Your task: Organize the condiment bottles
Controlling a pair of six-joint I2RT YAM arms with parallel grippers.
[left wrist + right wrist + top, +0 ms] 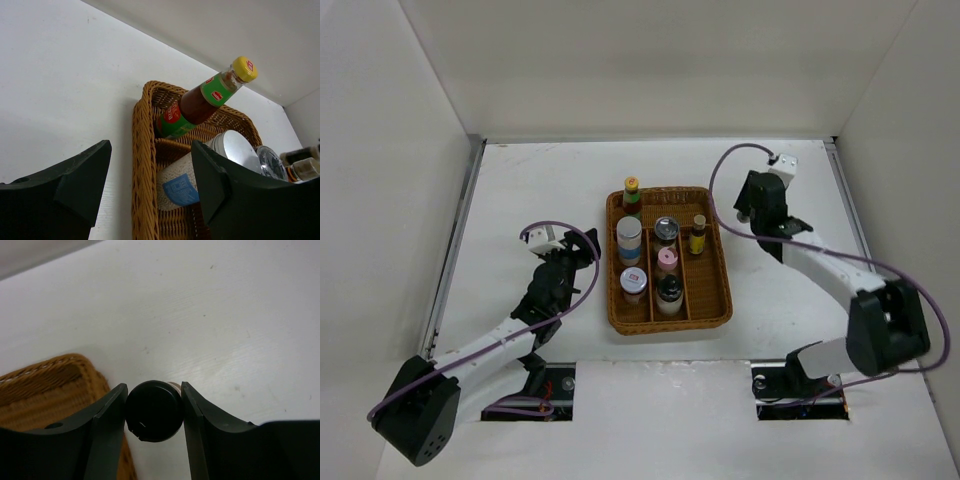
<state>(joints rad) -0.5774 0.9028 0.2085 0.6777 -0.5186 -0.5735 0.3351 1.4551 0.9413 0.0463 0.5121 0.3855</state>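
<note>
Black-capped bottle (pixel 153 410) is pinched at the cap between the fingers of your right gripper (pixel 152 391), with the basket (pixel 45 385) rim just to its left. Swing across too low or too fast and it could clip the wicker or slip. Left gripper (pixel 150 150) hangs wide and empty beside the basket.

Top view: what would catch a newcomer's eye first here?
A wicker basket sits mid-table, packed with upright bottles, a yellow-capped red sauce bottle at its far left corner. Just off its far right corner, the right gripper is clamped on a black-capped bottle.
</note>
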